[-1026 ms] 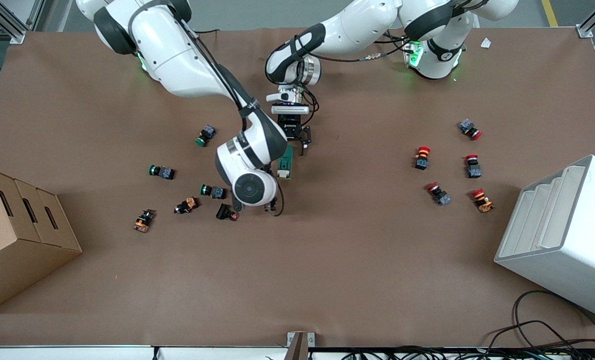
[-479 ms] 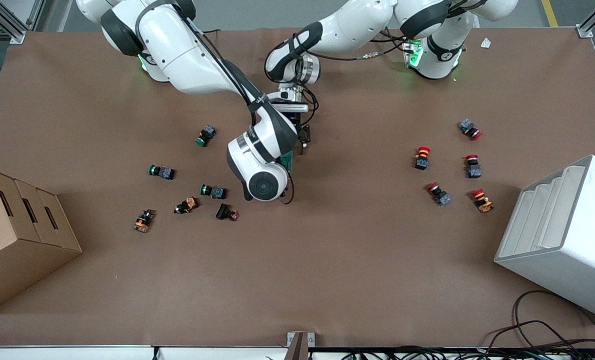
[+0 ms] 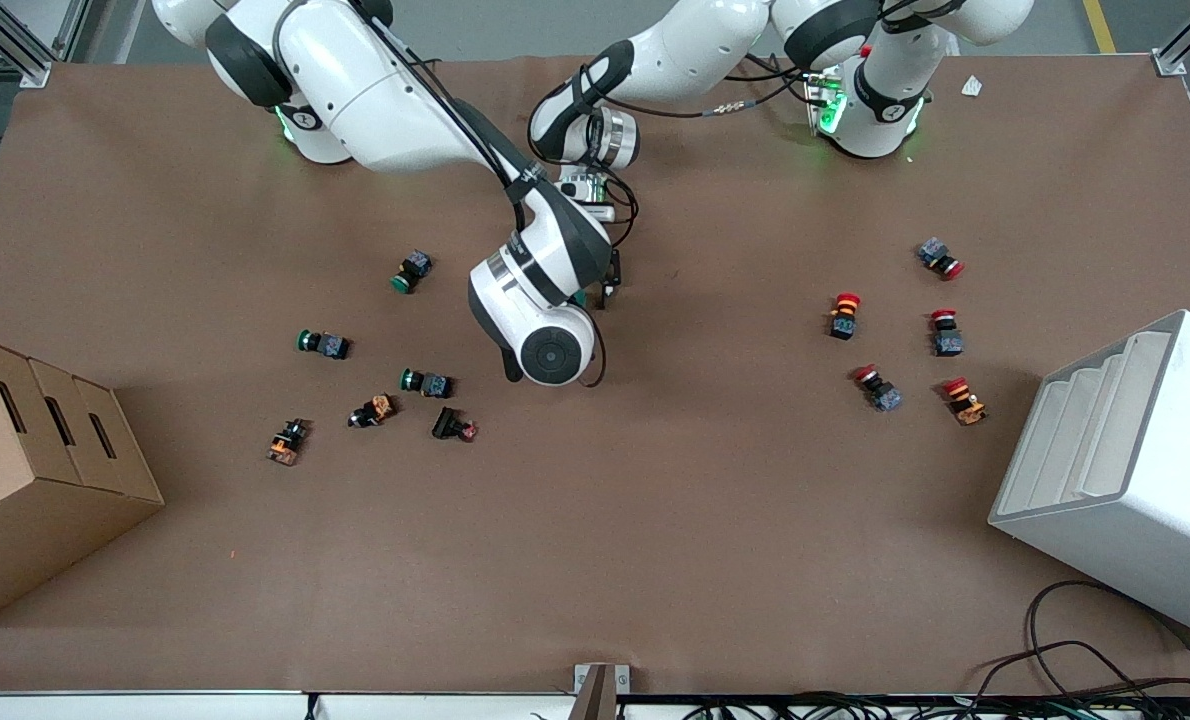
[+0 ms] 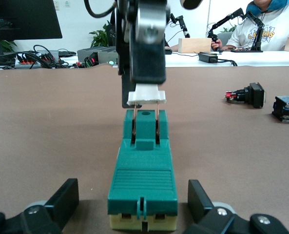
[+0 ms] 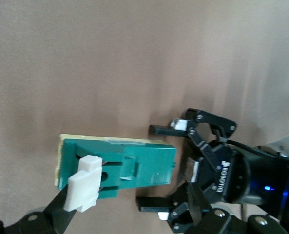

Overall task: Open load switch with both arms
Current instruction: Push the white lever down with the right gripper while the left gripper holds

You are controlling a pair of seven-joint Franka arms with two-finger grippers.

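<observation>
The load switch [image 4: 142, 180] [image 5: 127, 165] is a dark-green block on a cream base, lying flat on the brown table near the middle. My left gripper [image 4: 133, 197] [image 5: 151, 166] [image 3: 605, 290] is open, one finger on each side of the switch's end, with gaps on both sides. The white toggle piece [image 4: 145, 96] [image 5: 84, 190] stands raised off the block on two thin metal prongs. My right gripper [image 4: 145, 85] is open above it. In the front view the right arm's wrist [image 3: 545, 330] covers the switch.
Green-capped push-buttons [image 3: 323, 344] and others lie toward the right arm's end, one black button [image 3: 453, 426] nearer the front camera. Red-capped buttons [image 3: 843, 314] lie toward the left arm's end. A cardboard box [image 3: 35, 470] and a white rack [image 3: 1125, 470] stand at the table's ends.
The right arm's wrist has swung over the switch, which showed in the front view a second ago and is now covered. The left gripper has stayed at the switch's end.
</observation>
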